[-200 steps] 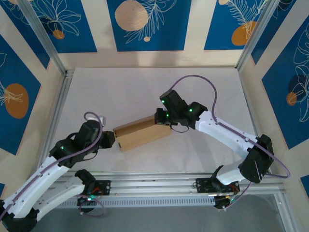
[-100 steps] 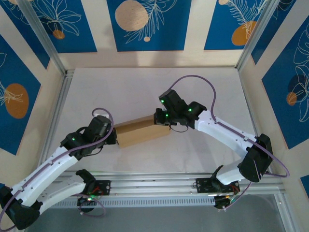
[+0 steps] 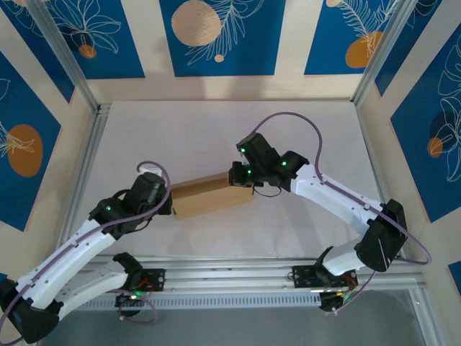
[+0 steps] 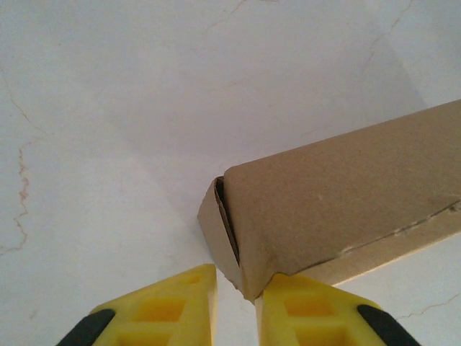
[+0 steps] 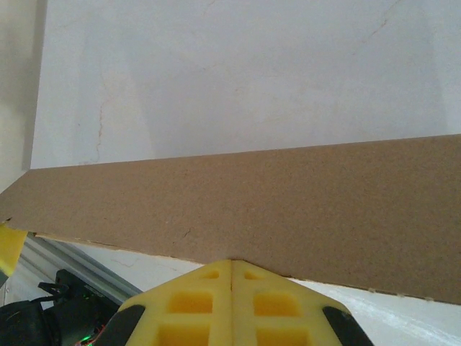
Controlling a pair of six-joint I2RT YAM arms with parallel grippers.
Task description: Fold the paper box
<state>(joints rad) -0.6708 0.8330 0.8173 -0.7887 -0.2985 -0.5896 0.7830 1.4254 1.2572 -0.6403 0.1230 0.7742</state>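
Two white arms (image 3: 79, 249) with black joints (image 3: 382, 245) and small green lights (image 3: 108, 210) sit on black bases (image 3: 137, 274) on a silver rail (image 3: 230, 277). Above the rail, a purple cable (image 3: 288, 114) loops along each arm. Yellow wedge-shaped fingers (image 4: 166, 310) have black outer corners.

The work surface is a white tabletop (image 3: 202, 130) with faint hairline veining. Blue wall panels (image 3: 216, 36) with white leaf outlines and orange discs stand behind it. Slanted aluminium frame posts (image 3: 68, 61) flank it. A grooved aluminium rail (image 3: 230, 277) runs along the near edge.
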